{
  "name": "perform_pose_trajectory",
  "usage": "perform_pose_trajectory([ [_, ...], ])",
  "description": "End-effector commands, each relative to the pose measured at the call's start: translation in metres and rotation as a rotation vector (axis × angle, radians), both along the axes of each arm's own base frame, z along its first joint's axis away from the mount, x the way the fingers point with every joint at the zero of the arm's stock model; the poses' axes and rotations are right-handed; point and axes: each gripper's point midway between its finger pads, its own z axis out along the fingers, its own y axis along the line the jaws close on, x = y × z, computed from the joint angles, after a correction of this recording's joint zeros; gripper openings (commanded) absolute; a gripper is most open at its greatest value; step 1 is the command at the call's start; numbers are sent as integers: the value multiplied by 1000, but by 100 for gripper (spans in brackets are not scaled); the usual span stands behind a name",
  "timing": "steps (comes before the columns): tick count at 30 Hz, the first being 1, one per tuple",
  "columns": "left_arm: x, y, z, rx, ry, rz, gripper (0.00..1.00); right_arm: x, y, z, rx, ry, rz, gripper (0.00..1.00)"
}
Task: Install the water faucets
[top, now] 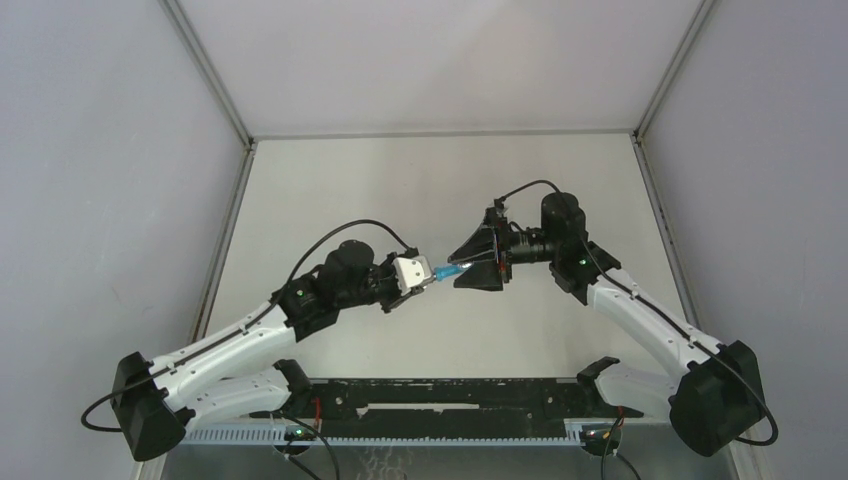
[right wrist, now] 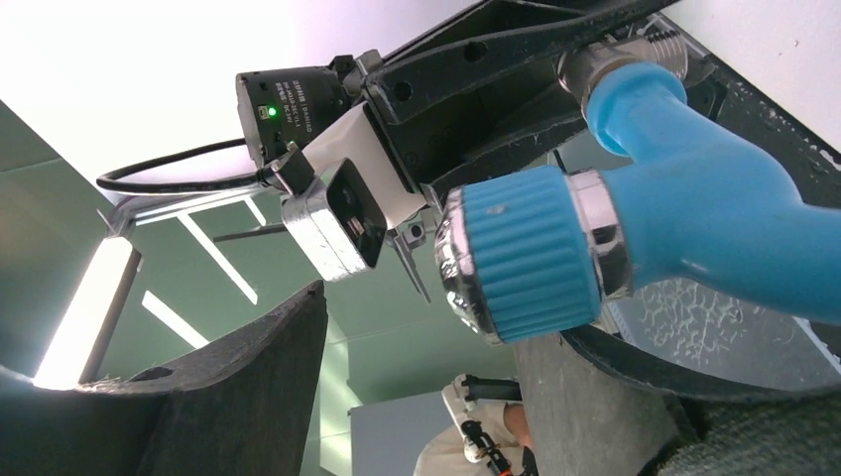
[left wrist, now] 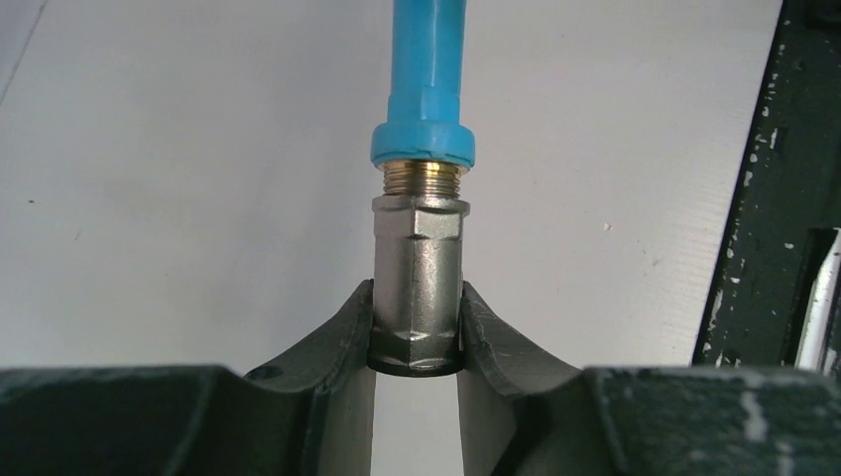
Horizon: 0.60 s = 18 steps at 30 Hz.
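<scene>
We are in the joining step: the tap is being threaded into its fitting, in the air above the desk (top: 400, 180), about midway between the two arms.

The left pincer (left wrist: 417, 332) is clamped on the grey metal fitting (left wrist: 418, 268), one finger on each side of its lower end, and holds it out towards the other arm. The blue tap (right wrist: 714, 208) sits nose-first in the fitting's mouth. A few turns of its threaded end (left wrist: 423, 180) show between the blue collar and the fitting, so we judge the screwing begun but not finished.

The right pincer (top: 460, 274) stands with its jaws apart around the tap. In the right wrist view its lower-left finger (right wrist: 248, 397) is clear of the ribbed blue knob (right wrist: 526, 258), with open background between them, so we read it as not gripping. Whether the other finger touches the tap's body we cannot tell.

The next move, as we judge it, calls for the right pincer to close on the tap's body and turn it about the thread's axis, while the left holds the fitting firm against that turning. The two parts look in line in the left wrist view; keeping them so matters, since a tilt could cross the threads. The bent spout gives an uneven grip, so the hold should be square and sure before any turning.
</scene>
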Motion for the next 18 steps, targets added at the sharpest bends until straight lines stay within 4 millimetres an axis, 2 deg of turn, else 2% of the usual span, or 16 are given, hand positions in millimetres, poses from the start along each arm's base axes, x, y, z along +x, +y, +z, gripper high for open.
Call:
perform_pose_trajectory([
  [1, -7, -14, 40, -97, -39, -84, 0, 11, -1, 8, 16, -56, -54, 74],
  [9, -31, -20, 44, -120, 13, -201, 0, 53, -6, -7, -43, -127, -172, 74],
  [12, -36, -21, 49, -130, 26, -224, 0, 63, -6, -15, -69, -130, -182, 73],
  [15, -39, -20, 53, -131, 34, -233, 0, 60, -8, -3, -48, -189, -173, 71],
  [18, -44, -19, 60, -159, 82, -243, 0, 56, -18, 15, -66, -324, -181, 69],
])
